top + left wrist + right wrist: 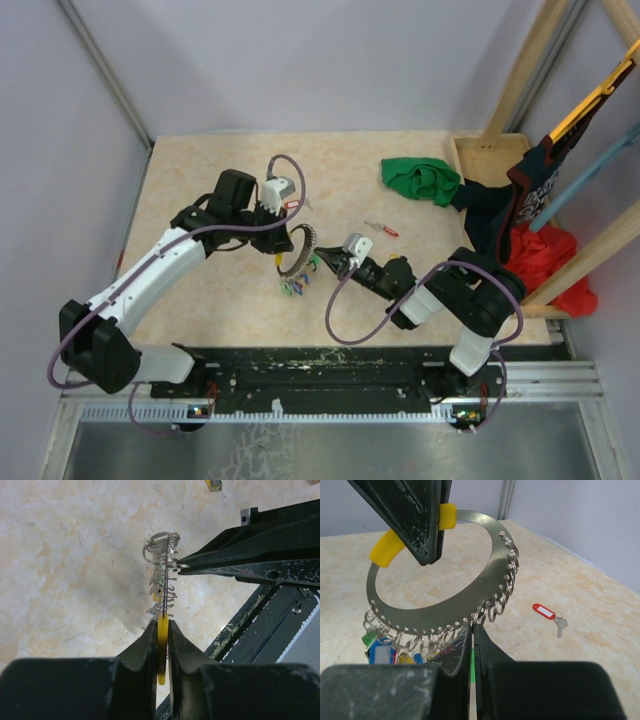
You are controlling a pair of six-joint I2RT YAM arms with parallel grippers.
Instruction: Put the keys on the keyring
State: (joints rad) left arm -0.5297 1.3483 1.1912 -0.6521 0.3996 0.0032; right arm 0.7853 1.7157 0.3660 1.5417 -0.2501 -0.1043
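The keyring, a wide flat grey metal ring with a yellow sleeve, stands upright in the air over the table's middle. My left gripper is shut on that yellow sleeve, and its fingers come down onto the ring from above. Small split rings line the ring's lower edge, and blue, green and yellow tags hang from them. My right gripper is shut, pinching one small split ring at that edge. No loose key shows in either gripper.
A key with a red oblong tag lies on the table to the right. A green cloth, a wooden tray and dark and red clothes sit at the right. A small yellowish item lies farther off.
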